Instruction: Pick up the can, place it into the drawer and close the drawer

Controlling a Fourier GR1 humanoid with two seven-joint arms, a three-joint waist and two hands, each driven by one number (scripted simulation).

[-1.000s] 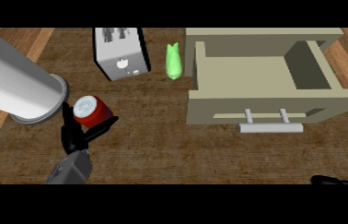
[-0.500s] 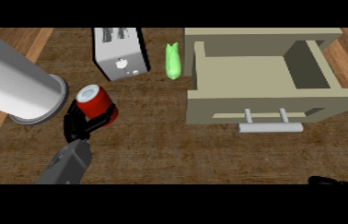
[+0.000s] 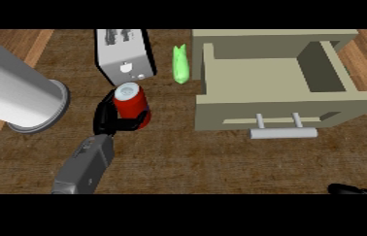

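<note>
Can (image 3: 131, 103), red with a pale silver top, is held nearly upright, its top leaning slightly away, just in front of the toaster (image 3: 125, 56), lifted off the tabletop (image 3: 186, 157). Left hand (image 3: 109, 118) curls around it; the drawer (image 3: 269, 87) sits open to the right. Right hand (image 3: 347, 189) barely shows, fingers unclear.

The can (image 3: 131, 101) is held in front of the toaster (image 3: 124, 55), within the left hand (image 3: 109, 121). The cylinder (image 3: 28, 100) lies to its left. The green item (image 3: 180, 65) lies between toaster and open drawer (image 3: 276, 82), at right.
</note>
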